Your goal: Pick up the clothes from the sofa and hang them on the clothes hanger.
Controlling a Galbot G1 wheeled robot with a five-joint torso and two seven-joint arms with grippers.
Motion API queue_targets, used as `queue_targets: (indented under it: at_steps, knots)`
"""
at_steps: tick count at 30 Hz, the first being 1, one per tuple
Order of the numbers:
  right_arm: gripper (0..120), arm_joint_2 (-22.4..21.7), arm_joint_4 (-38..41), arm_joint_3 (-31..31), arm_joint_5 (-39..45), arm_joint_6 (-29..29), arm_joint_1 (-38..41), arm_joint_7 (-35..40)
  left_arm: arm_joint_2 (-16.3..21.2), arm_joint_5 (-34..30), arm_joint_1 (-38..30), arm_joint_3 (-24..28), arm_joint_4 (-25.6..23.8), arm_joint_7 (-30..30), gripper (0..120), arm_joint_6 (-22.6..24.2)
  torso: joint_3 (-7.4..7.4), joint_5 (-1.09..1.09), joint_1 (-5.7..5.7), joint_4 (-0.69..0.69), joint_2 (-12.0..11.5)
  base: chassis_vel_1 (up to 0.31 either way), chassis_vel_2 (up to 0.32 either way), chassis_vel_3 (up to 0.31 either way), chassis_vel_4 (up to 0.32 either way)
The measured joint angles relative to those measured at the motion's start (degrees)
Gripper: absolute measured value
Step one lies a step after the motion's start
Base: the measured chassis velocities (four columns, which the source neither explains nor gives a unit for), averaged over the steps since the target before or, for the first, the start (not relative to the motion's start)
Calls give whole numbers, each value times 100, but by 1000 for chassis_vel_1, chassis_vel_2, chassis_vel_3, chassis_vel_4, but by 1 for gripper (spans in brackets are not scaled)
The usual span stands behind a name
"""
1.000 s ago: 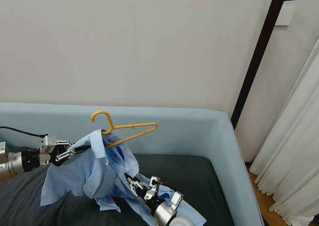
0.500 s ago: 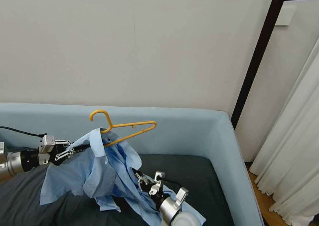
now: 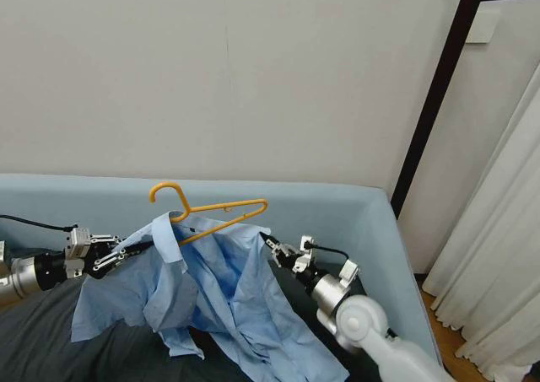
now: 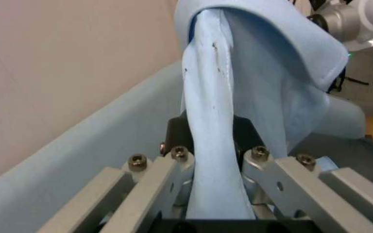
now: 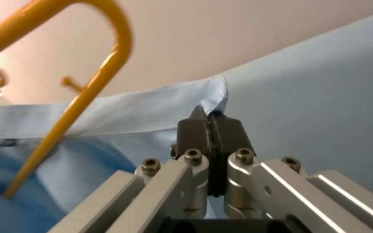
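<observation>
Head view: blue shirt [image 3: 221, 291] hangs above the sofa [image 3: 373, 230] between left gripper [image 3: 133, 250], clamped on its collar, and right gripper [image 3: 269, 245], clamped on the edge just under the free arm of the yellow hanger [image 3: 221, 208]

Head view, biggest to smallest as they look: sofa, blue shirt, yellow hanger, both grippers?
1. sofa
2. blue shirt
3. yellow hanger
4. left gripper and right gripper, each gripping the shirt, look alike: unranked.
</observation>
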Motion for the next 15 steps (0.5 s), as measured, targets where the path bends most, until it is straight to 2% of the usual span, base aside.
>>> queue_targets:
  at_steps: [9,15]
  knots:
    - [0,9,141,232,105,-41,264,-13,-19,138,31,4,-93,44,6,0,0,0,0,1,0,0,0,0,0]
    - [0,-129,462,382,87,151,253,-739,-101,335,67,17,-32,-15,6,-39,0,-1,0,0,0,0,0,0,0]
